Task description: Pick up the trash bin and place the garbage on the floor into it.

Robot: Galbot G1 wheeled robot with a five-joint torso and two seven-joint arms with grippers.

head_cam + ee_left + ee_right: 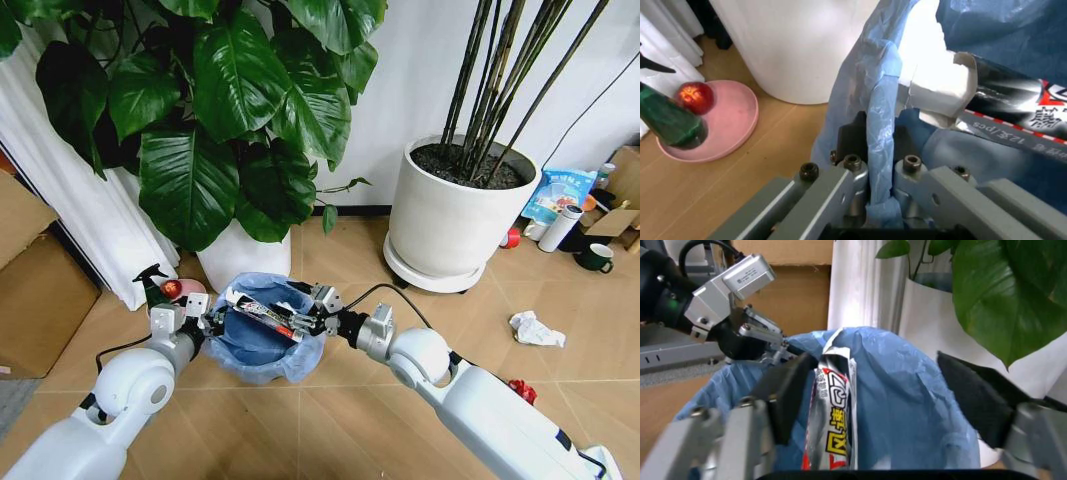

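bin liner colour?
Light blue, crinkly plastic bag folded over the trash bin's rim. Clearest in the right wrist view.

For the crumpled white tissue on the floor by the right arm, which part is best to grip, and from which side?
Grip the crumpled white tissue across its raised middle, coming straight down from above. It lies low and loose on the floor with bare tile all round, so nothing blocks a vertical approach. The right gripper, open over the trash bin, is nearest; the left gripper holds the bin's rim.

Printed wrapper [833,410] between spread right claw [883,400] fingers, over blue-lined trash bin [907,405]
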